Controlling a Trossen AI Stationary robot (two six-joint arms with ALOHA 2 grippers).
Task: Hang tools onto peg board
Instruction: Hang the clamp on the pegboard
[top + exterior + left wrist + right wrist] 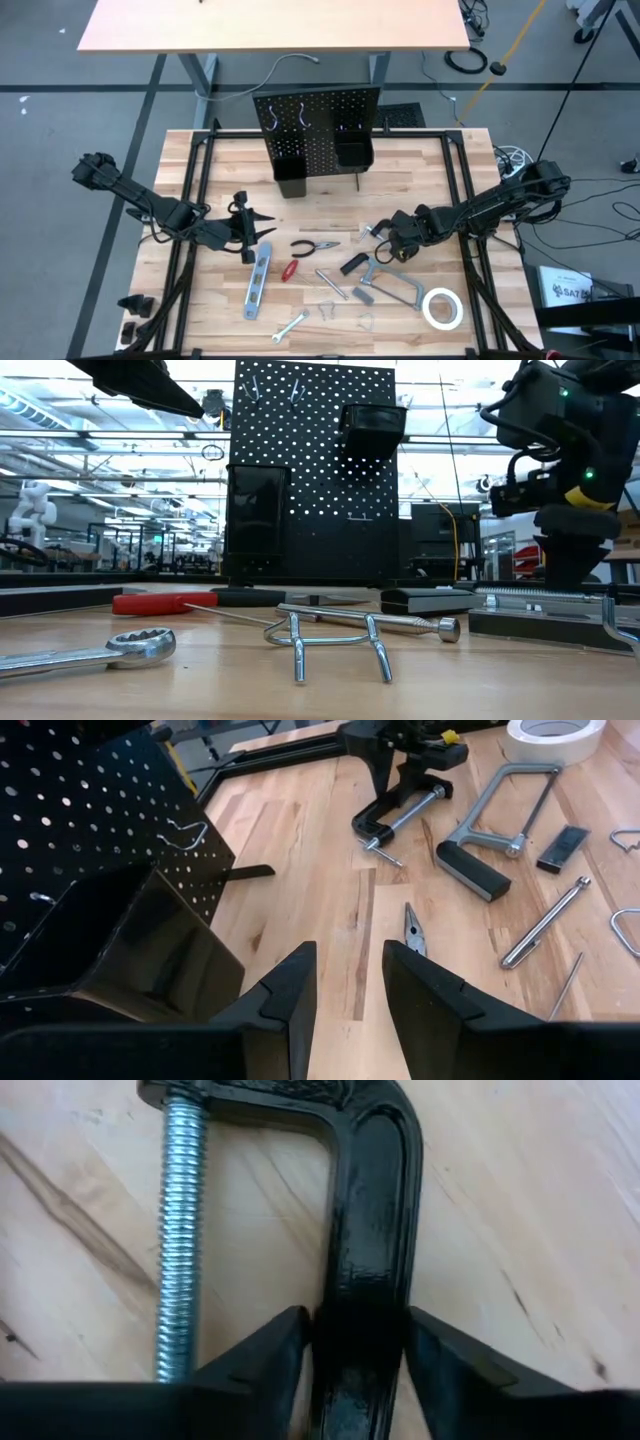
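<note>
- Pale butcher-block wood is making up the tabletop [330, 200], ringed by a black tube frame and standing on a grey floor with dark tape lines; a second, tan table [270, 25] is sitting beyond it.
- Behind the work, the low view is showing a bright open hall with ceiling lights, shelving and a white machine far off; no person is showing.
- Standing upright at the far middle of the tabletop is the black perforated metal peg board [318, 135], with silver hooks near its top and two black box bins on its front.
- Most tools are lying flat in front of it: the dark-handled pliers [314, 246], red-handled screwdriver [290, 270], blue-grey level [257, 283], silver open-ended wrench [290, 327], grey hacksaw [392, 288] and white tape roll [442, 308].
- The right tool [355, 1345] is reaching down over the black cast C-clamp [370, 1230], its fingers closing in on both sides of the frame, so I judge it not yet clamped on the clamp, which is lying on the wood.
- The left tool [348, 990] is hovering near the board's left side, fingers apart and holding nothing.
- Risk, as I judge it: the grip is closing on a glossy, narrow spine away from the screw side, so the clamp may be swinging or slipping once lifted.
- Another risk: the dangling screw may be catching a bin or hook, nudging the free-standing board.
</note>
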